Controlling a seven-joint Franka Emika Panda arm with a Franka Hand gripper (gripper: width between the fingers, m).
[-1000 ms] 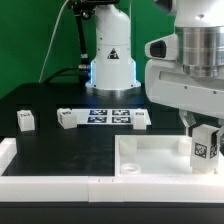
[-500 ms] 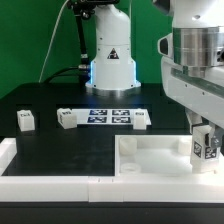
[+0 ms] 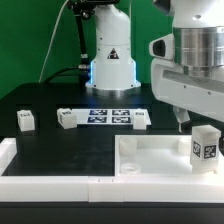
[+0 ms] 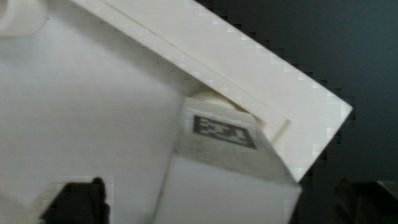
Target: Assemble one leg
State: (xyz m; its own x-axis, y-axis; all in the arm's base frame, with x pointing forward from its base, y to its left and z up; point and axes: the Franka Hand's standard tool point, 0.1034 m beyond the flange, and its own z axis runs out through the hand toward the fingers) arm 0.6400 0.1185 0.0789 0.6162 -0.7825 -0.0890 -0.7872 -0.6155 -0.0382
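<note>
The tool (image 3: 190, 124) has turned since half a second ago and now hangs open around the leg (image 3: 205, 147). The leg stands upright at the tray-like piece's (image 3: 150, 157) 3 o'clock corner, tag facing out.

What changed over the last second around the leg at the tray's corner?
The gripper first came down around the leg, then let go and turned back at about the same height; its fingers now stand open on either side of the leg's upper part. The leg stayed upright at the corner of the white tray. The three small blocks and the marker board on the table did not move.
</note>
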